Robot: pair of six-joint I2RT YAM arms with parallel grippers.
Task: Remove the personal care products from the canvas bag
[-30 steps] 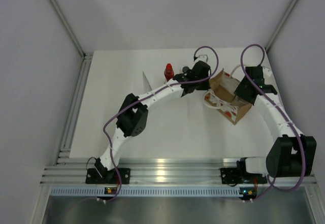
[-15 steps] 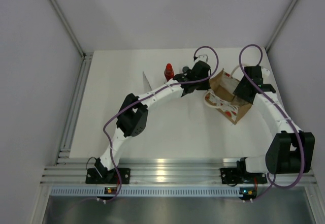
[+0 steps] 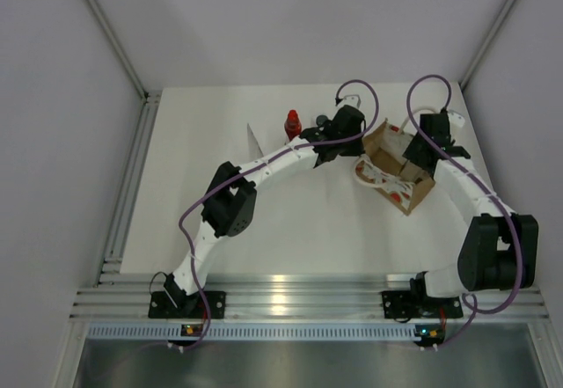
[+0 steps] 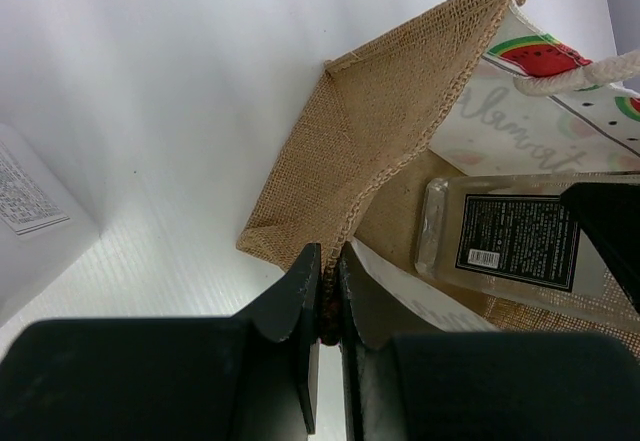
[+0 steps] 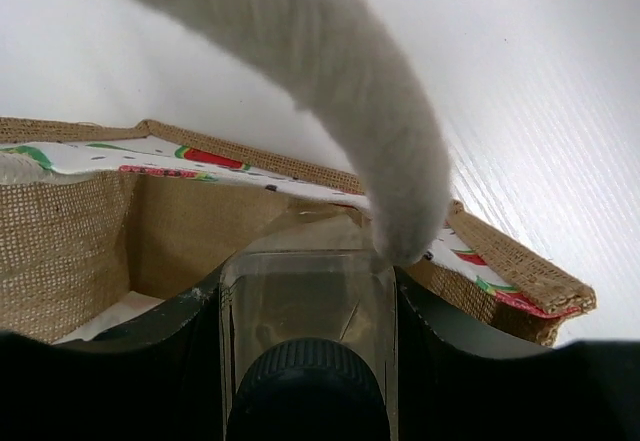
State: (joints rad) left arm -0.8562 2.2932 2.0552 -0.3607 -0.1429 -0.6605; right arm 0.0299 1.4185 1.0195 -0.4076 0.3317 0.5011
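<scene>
Left end effector: jaws together, pinching the burlap rim of the bag. The bag stands upright on the desk, far right, mouth open.

Right end effector: at the bag mouth, clamped on the clear bottle, one finger on each side below the dark cap. The bottle body is inside the bag.

Red bottle: upright on the desk, left of the bag, just beside the left arm.

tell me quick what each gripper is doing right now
left gripper: closed, pinching the rim of the canvas bag.
right gripper: closed on the clear bottle, at the bag's mouth.
</scene>
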